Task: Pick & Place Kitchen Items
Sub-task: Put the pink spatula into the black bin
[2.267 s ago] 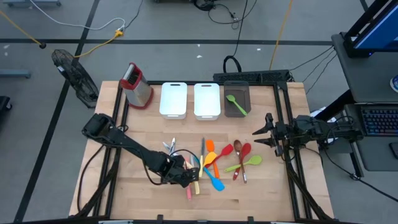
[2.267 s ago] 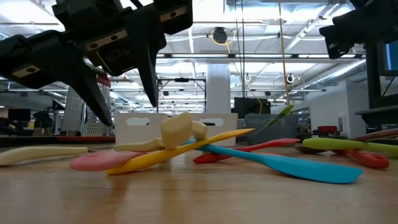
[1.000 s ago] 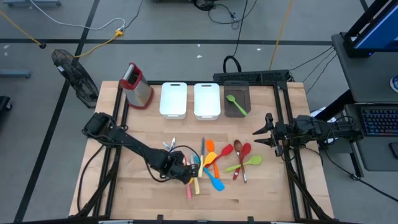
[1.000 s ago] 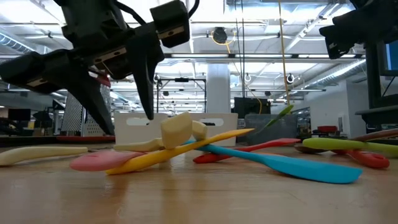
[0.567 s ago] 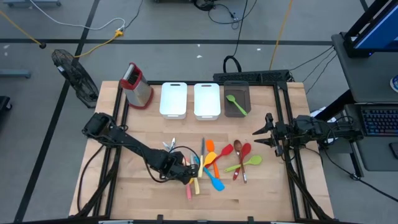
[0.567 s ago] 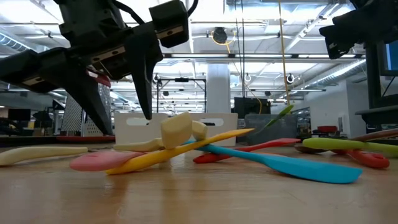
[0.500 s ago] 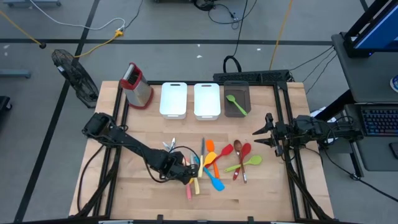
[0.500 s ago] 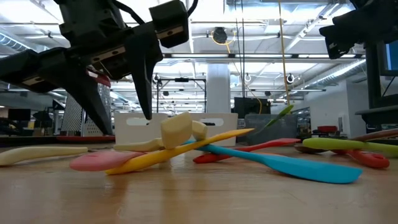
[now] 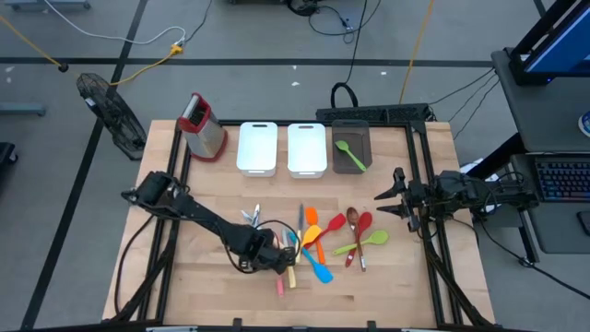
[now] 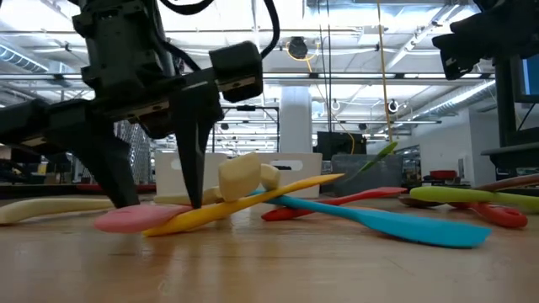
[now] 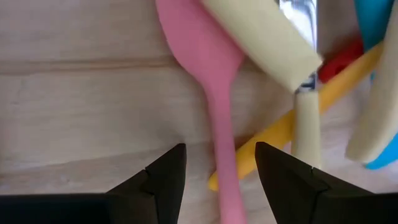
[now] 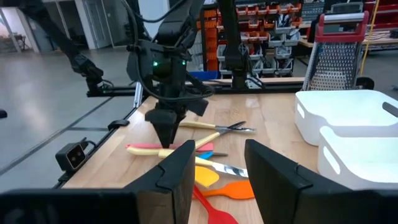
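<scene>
Several kitchen items lie in a loose pile at the table's near middle: a pink spatula [image 11: 210,74], a yellow-handled piece [image 10: 253,199], a cream-handled metal piece [image 11: 261,37], a blue spatula [image 10: 396,224], and orange [image 9: 312,236], red [image 9: 359,226] and green [image 9: 365,242] ones. My left gripper [image 9: 277,264] points steeply down over the pile's left end, open. Its fingers [image 11: 165,180] stand on either side of the pink spatula's handle [image 11: 222,163], low by the table top [image 10: 160,202]. My right gripper [image 9: 383,205] waits open and level at the table's right edge.
Along the far edge stand a red-topped box grater [image 9: 205,127], two white bins [image 9: 257,148] [image 9: 306,148] and a dark bin [image 9: 350,136] with a green spoon [image 9: 351,153] in it. Bare wood lies left of and in front of the pile.
My left gripper has come down onto the pile's left end, tipping a little more upright. Its open fingers now reach almost to the table on both sides of the pink spatula's handle. The utensils have not shifted.
</scene>
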Controlling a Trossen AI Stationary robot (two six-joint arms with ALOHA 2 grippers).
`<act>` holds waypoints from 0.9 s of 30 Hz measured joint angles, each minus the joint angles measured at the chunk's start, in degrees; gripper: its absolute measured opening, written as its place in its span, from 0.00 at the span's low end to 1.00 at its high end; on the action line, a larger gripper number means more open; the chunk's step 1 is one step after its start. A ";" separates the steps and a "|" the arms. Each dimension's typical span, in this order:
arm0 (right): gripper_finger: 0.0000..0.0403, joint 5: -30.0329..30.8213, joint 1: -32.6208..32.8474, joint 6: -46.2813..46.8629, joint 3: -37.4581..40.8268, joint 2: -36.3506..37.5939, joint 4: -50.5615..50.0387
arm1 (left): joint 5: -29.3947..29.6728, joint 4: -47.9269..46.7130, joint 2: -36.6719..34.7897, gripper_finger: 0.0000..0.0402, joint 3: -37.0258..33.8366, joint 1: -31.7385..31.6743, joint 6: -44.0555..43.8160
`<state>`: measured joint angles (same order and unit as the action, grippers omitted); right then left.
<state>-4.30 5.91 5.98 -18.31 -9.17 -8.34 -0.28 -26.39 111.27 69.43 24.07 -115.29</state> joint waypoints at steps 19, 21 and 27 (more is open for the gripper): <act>0.33 -0.01 0.02 1.27 0.00 0.00 -0.07 | -4.82 -7.00 0.69 0.18 0.04 -1.20 0.92; 0.33 -0.01 0.02 1.19 0.00 0.00 -0.08 | -4.75 -7.23 0.69 0.08 0.06 -1.19 1.17; 0.33 -0.01 0.02 1.07 0.00 0.00 -0.07 | -4.65 -7.79 0.73 0.05 0.06 -1.19 1.72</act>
<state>-4.32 5.93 7.05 -18.31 -9.17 -8.41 -4.93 -34.17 112.01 69.49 22.87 -113.57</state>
